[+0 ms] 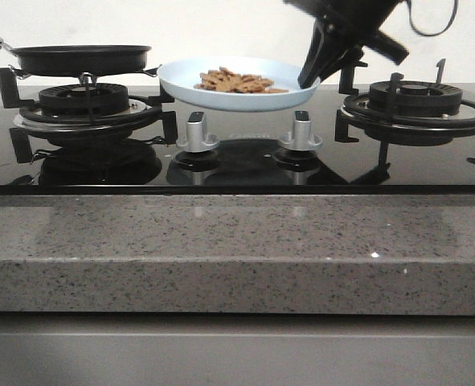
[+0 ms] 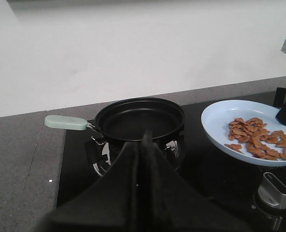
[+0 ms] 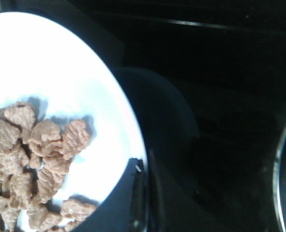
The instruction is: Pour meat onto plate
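Right claw (image 1: 316,74) pinches the rim of the wide, shallow, pale blue plate (image 1: 181,80) at its three o'clock edge, holding it raised over the black glass hob (image 1: 237,165). Light-brown bite-sized meat pieces (image 1: 235,81) already lie piled on it. Left claw (image 2: 145,145), fingers pressed together and empty, points at the bare black frying pan (image 2: 140,118) at nine o'clock of the plate.

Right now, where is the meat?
The meat lies piled on the pale blue plate, held by the right gripper above the two knobs, right of the black frying pan.
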